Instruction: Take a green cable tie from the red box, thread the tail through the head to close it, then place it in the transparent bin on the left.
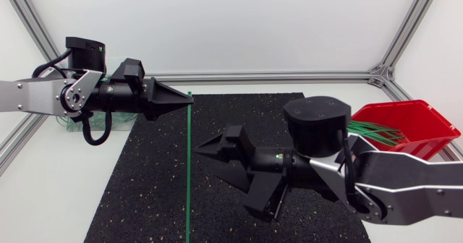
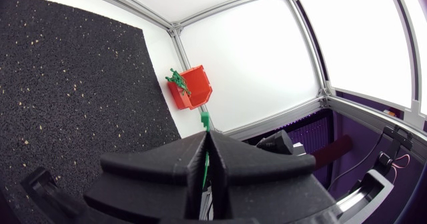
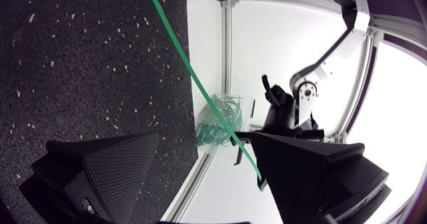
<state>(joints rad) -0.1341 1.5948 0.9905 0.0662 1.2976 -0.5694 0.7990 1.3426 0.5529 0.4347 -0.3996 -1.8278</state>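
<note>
Over the black mat [image 1: 145,185], your left gripper [image 1: 189,96] pinches the tie [image 1: 188,171] at ten o'clock; it runs toward six. Your right gripper [image 3: 205,137] is wide open: slide it around the tail, squeeze gently.

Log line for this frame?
left gripper: shut on tie | right gripper: open, near tie | tie: straight, unthreaded

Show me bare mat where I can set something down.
Free: the black mat between its left edge and the green cable tie held by the left gripper; also the far strip ahead of that gripper. Crowded: right of the tie, under the open right gripper.
</note>
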